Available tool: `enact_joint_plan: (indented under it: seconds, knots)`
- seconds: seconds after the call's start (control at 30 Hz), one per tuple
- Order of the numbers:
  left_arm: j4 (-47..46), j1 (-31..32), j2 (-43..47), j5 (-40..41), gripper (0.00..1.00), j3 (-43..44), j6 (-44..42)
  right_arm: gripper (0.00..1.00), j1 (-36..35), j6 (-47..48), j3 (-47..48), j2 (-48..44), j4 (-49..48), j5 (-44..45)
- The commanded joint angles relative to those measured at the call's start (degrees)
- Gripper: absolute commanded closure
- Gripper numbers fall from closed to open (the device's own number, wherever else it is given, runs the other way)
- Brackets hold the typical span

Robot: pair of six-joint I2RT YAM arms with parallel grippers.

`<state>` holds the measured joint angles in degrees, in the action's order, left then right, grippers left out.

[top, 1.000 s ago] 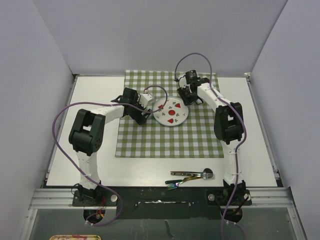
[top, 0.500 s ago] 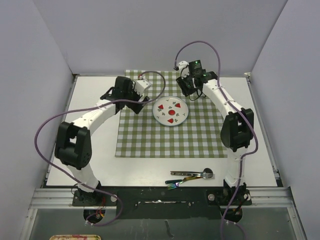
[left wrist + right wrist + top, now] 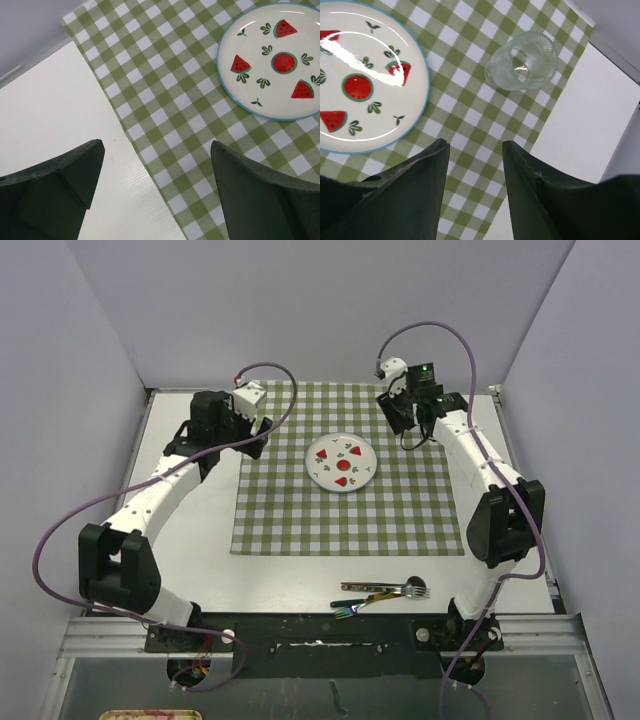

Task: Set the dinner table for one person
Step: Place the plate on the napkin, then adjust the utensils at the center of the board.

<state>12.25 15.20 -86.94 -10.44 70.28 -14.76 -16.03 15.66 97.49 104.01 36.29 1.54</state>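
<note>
The dinner table (image 3: 190, 550) is a wide white top with metal rails along its edges, and it fills the floor of the enclosure. A green-and-white checked cloth (image 3: 330, 520) lies on its middle, running from the far edge to a little short of the near one, with bare table to either side.

The left arm (image 3: 150, 495) curves up the left side of the table. The left gripper (image 3: 155, 150) hangs over the cloth's left edge towards the far left corner, its fingers spread wide with nothing between them. The right arm (image 3: 490, 480) reaches up the right side. The right gripper (image 3: 474, 147) is over the far right part of the cloth, with its fingers parted and only cloth showing in the gap.

A round white plate (image 3: 341, 462) with a blue rim and watermelon pictures lies flat on the middle of the cloth, about midway between its sides. A clear drinking glass (image 3: 521, 61) stands upright on the cloth to the plate's right, near the cloth's right edge, apart from both the plate and the right fingertips.

On the bare table by the near edge, right of centre, lies a fork (image 3: 395, 589) with its tines to the right. A second piece of cutlery (image 3: 352, 605) with a rainbow sheen lies against the fork; its kind is too small to tell.
</note>
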Motion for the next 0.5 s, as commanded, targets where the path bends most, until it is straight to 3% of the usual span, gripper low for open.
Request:
enact_joint_plan:
  seconds: [0.0, 0.47]
  knots:
    - [-1.55, -1.2, 7.35, 4.04, 0.12, -0.3, 1.54, 0.52, 2.86, -0.53, -0.78, -3.22, -5.07, 1.77]
    - [1.33, -8.34, 20.07, 5.28, 0.12, -10.67, -1.55, 0.5, 6.49, -0.76, 2.35, 0.9, -5.39, -1.32]
